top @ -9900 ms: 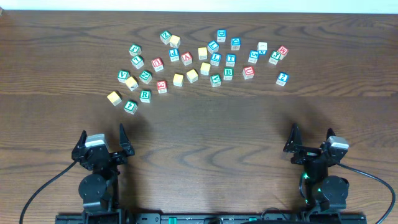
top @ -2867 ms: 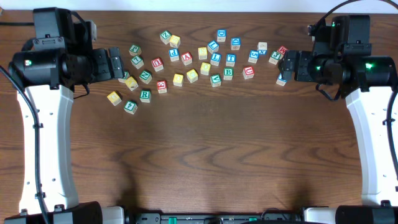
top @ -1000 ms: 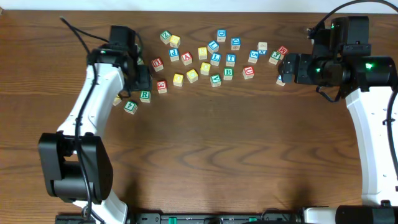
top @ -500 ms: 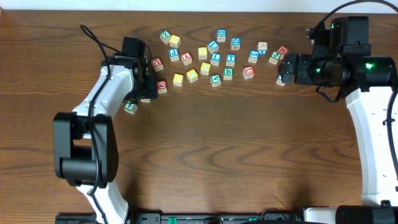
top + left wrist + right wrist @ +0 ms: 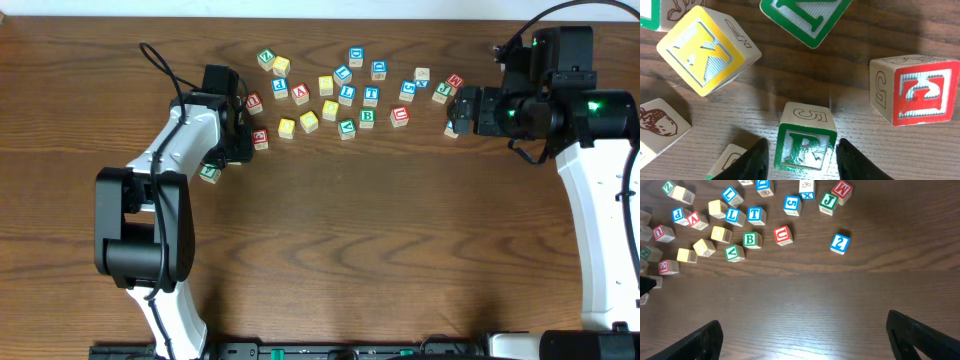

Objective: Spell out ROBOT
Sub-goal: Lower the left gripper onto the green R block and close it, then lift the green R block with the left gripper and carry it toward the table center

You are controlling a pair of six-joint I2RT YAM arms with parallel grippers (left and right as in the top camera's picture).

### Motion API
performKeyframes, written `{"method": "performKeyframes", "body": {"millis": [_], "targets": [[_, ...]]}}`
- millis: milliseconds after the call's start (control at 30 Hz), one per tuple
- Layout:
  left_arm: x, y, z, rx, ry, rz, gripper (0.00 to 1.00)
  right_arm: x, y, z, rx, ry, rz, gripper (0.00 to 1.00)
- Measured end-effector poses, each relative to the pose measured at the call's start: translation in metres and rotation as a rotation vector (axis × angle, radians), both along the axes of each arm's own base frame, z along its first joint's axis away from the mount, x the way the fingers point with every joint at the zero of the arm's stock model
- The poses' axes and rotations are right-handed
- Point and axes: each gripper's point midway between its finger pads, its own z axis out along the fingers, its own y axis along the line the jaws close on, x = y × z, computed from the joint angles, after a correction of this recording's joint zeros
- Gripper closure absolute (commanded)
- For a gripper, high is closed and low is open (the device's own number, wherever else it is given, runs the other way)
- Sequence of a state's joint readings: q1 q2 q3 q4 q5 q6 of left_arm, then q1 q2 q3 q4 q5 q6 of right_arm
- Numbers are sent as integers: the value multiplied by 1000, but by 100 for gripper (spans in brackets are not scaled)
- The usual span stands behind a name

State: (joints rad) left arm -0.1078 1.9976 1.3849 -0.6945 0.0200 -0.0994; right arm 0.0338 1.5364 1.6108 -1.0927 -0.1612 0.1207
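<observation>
Wooden table [image 5: 350, 220], left claw [image 5: 802, 159] straddling R cube [image 5: 806, 142]

Green-framed R cube [image 5: 805, 146] letter-up; B cube [image 5: 367, 118] near T cube [image 5: 371, 96]

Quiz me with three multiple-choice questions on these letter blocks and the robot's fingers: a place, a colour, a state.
1. Where is the green R cube?
A. between the left fingers
B. beside the M cube
C. on top of a yellow cube
2. What colour frames the B cube?
A. red
B. blue
C. green
3. How are the right fingers?
A. shut on a cube
B. wide open, nothing between them
C. pressing a cube flat
Answers: 1 A, a finger stands either side of it; 2 C, its border is green; 3 B, only bare table lies between them.
</observation>
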Motion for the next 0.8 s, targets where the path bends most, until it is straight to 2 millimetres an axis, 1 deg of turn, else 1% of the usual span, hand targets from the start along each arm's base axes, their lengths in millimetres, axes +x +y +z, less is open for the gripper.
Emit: {"method": "performKeyframes", "body": {"millis": [167,333,800], "targets": [[3,0,1,-2,-14,0,60,0,0,0,0,0,0,1],[12,-1,2,-5,-49,0,60,0,0,0,0,-1,0,1],[12,-1,1,-5,-47,0,61,0,0,0,0,0,0,1]]}}
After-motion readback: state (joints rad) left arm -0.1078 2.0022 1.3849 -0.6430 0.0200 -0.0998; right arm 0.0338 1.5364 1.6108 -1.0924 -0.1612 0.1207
